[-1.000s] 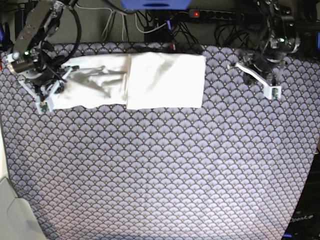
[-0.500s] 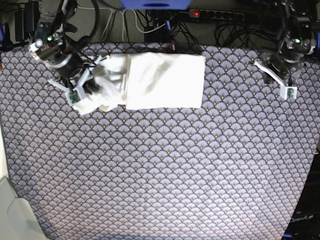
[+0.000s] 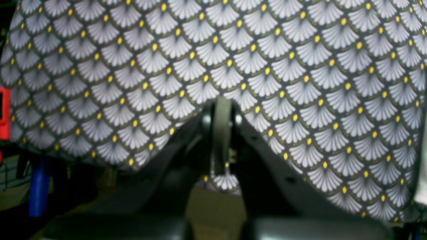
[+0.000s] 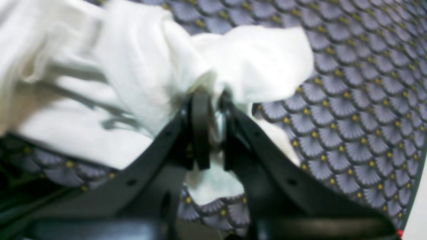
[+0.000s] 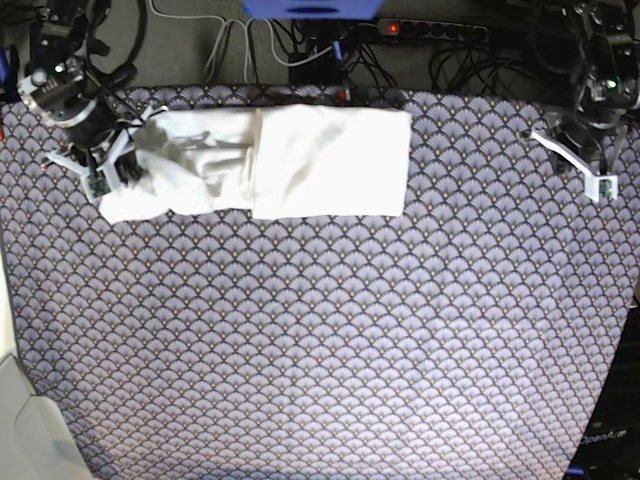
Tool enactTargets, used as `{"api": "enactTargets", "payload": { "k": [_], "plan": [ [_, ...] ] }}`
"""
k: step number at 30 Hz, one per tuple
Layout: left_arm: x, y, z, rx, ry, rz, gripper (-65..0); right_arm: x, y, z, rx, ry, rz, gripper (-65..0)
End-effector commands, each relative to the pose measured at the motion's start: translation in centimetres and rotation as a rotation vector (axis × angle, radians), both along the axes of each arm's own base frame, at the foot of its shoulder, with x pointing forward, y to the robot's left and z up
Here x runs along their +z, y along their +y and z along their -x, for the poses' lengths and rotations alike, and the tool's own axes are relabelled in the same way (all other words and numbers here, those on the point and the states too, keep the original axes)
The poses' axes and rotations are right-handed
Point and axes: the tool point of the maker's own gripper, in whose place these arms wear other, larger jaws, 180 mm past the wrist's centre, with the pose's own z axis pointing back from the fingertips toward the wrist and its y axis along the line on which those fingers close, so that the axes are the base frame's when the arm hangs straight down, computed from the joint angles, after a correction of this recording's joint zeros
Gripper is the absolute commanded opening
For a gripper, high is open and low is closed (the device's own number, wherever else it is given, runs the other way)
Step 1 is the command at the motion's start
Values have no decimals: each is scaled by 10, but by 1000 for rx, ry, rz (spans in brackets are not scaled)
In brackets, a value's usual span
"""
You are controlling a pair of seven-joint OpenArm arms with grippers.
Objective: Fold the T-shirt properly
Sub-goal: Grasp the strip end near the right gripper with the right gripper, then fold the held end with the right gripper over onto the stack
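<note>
Found the T-shirt (image 5: 270, 160) lying white side up along the far edge of the patterned table cloth (image 5: 320, 340), partly folded, its end nearest the right arm rumpled. Noted the right gripper (image 4: 208, 110) pinched on a bunched fold of that end. Noted the left gripper (image 3: 222, 133) clenched on nothing, well clear over bare cloth. Judged the fabric light, limp and crease-prone; best gripped at hems or corners, not mid-panel.
</note>
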Motion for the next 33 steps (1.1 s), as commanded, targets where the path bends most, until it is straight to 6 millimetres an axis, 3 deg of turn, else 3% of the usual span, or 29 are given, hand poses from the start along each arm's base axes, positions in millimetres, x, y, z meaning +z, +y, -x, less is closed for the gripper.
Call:
{"api": "enactTargets", "payload": {
  "k": [1,6,13,18,33],
  "plan": [
    [4,5,-3,1,-13,-13,-646,13,-2,-6,4,-54,-5,-650],
    [-12,12,5,26,30,0,-646,11,-13,2,-10,-38,17,-650],
    [-3,21,-7,18,8,-34,-646,6,13,11,104,-35,-8,-650],
    [2,31,-8,10,15,-90,-646,9,18,10,126,-45,-5,-650],
    [1,35,-6,9,26,-113,-646,9,153,22,438,-33,-205,-650]
  ]
}}
